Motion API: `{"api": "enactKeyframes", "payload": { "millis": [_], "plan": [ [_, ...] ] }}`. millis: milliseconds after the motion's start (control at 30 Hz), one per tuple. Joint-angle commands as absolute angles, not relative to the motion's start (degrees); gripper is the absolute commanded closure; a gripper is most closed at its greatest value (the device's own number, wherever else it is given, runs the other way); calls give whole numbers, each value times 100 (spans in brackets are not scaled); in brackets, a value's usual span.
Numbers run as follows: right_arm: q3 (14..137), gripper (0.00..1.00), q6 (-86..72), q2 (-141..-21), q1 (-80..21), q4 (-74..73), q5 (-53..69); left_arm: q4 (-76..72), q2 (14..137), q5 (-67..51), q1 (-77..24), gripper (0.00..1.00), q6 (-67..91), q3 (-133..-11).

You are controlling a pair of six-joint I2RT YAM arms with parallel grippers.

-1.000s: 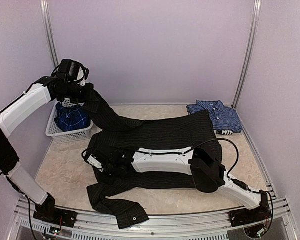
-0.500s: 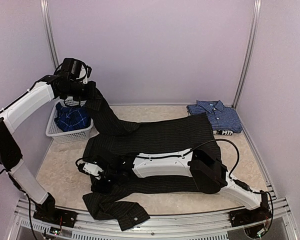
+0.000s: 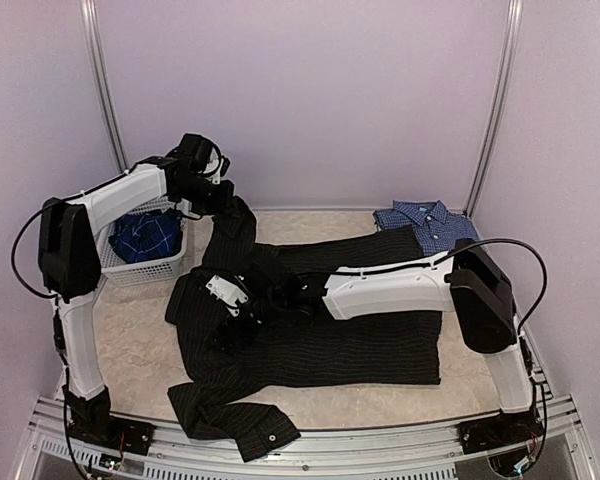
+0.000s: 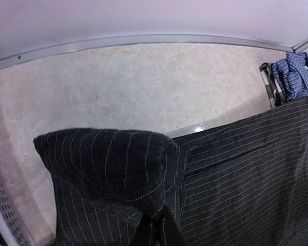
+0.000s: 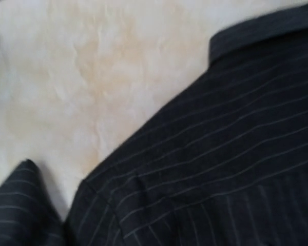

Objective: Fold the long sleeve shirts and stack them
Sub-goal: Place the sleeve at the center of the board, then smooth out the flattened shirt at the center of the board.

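Observation:
The black pinstriped shirt (image 3: 360, 340) lies spread across the middle of the table. My left gripper (image 3: 228, 203) is shut on one of its sleeves and holds it up over the shirt's far left part. In the left wrist view the dark fingers (image 4: 143, 234) pinch the bunched sleeve cloth (image 4: 108, 164). My right gripper (image 3: 232, 305) is low over the shirt's left part. The right wrist view shows only pinstriped cloth (image 5: 236, 154) and bare table, no fingers. The blue-and-white checked shirt (image 3: 430, 228) lies folded at the back right. The darker blue plaid shirt (image 3: 145, 236) sits in the basket.
A white lattice basket (image 3: 130, 268) stands at the left against the wall. The other sleeve (image 3: 235, 425) trails toward the front rail. Walls and metal posts close in the table on three sides. My right arm spans the shirt from the right.
My left gripper has carried the sleeve rightward from above the basket to over the shirt. My right gripper has moved back and right from the shirt's front left part.

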State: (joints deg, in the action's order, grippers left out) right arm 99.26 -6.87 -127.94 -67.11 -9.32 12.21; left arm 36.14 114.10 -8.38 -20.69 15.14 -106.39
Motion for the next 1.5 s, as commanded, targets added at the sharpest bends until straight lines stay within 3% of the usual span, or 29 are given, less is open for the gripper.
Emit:
{"api": "enactKeyframes", "payload": {
  "millis": [0, 100, 200, 267, 567, 833, 1133, 1333, 1467],
  "plan": [
    [9299, 16, -892, -12077, -6746, -518, 855, 3899, 12083, -639, -2129, 89, 1452, -11252],
    [8698, 16, -955, -11558, -6738, -494, 531, 3762, 12175, -249, -2172, 64, 1407, -11477],
    [7921, 16, -1058, -10944, -6734, -452, 209, 3516, 11808, 276, -2209, 24, 1406, -11286],
    [7437, 16, -1146, -10562, -6725, -484, 54, 3465, 11474, 470, -2240, 13, 1372, -11067],
    [5918, 17, -1649, -9524, -6512, -749, -37, 3682, 8996, 854, -3296, 12, 1711, -8211],
    [5695, 17, -2193, -9261, -5941, -1815, 163, 4707, 7256, 1341, -5383, 16, 4163, -5707],
    [5436, 18, -3044, -8156, -5791, -4399, -326, 4892, 6843, 490, -6550, 16, 5384, -4693],
    [4990, 14, -3429, -7527, -5731, -4959, 143, 4796, 6656, 40, -6637, 14, 5271, -4295],
    [4633, 13, -3419, -7524, -5565, -4872, 298, 4827, 6855, 35, -6568, 27, 5015, -4146]
  ]
}}
